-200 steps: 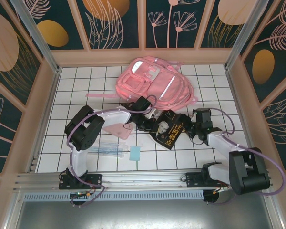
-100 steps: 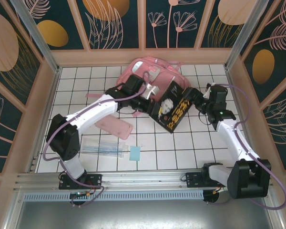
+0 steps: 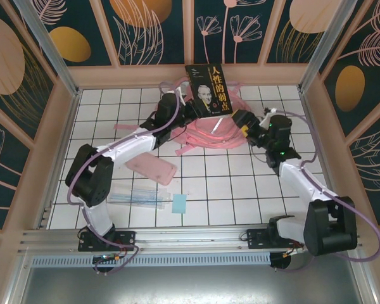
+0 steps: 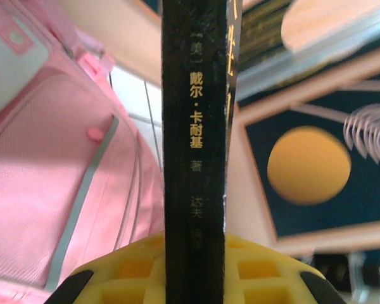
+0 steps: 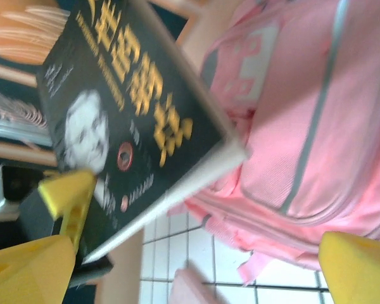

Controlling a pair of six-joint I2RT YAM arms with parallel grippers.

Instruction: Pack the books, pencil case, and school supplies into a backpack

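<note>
The black book (image 3: 209, 88) is clamped by its lower edge in the left gripper (image 3: 191, 106), above the pink backpack (image 3: 218, 132). The right gripper (image 3: 247, 121) is held wide, empty, alongside. Pivoting and dropping may be caused by this narrow edge hold.
</note>
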